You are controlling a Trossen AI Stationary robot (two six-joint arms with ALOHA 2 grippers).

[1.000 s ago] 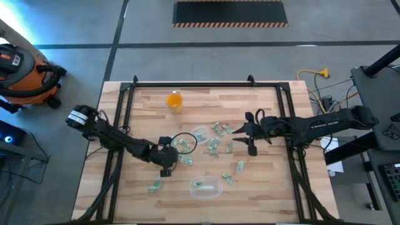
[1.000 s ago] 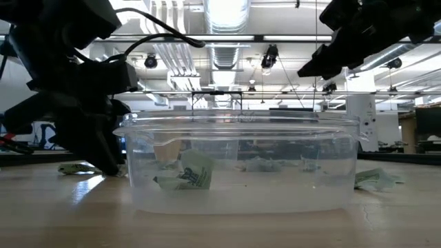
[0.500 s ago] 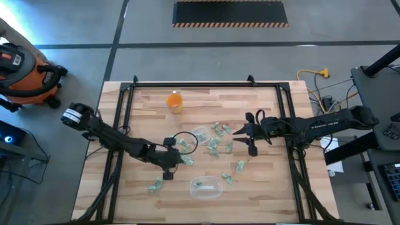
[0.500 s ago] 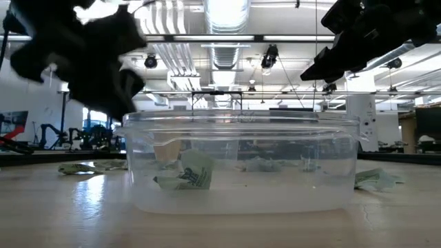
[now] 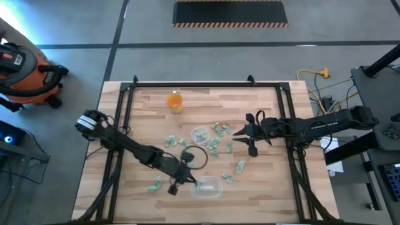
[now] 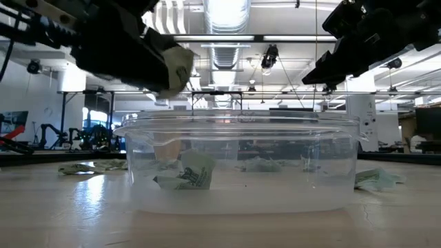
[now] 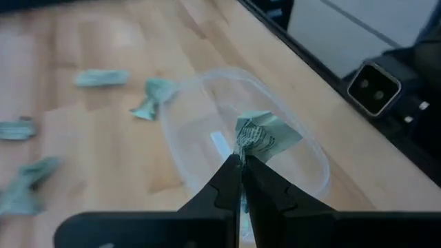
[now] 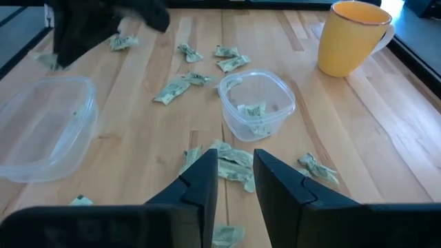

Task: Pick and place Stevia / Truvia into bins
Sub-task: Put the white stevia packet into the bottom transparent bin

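1. Stevia sachets point(image 5: 215, 145) lie scattered across the middle of my wooden table point(image 5: 262, 112), pale green and white, crumpled, most of them between my two arms.
2. My left gripper point(image 7: 241, 163) is pinched tight on one sachet point(image 7: 263, 136), which I hold in the air above the left end of the larger clear tub point(image 5: 206, 186).
3. That tub sits at the near edge of the table; the low view shows one sachet point(image 6: 187, 173) already lying inside it.
4. A small square clear container point(image 8: 258, 103) stands near the table's centre, with a sachet or two inside and loose ones close around it.
5. My right gripper point(image 8: 236, 172) hovers above the table to the right of the small container, its fingers point(image 8: 200, 180) partly spread with nothing between them; several sachets lie just beyond its tips.
6. An orange cup point(image 5: 174, 101) stands apart toward the far side of the table.
7. More sachets point(image 5: 155, 185) lie on the table left of the tub.
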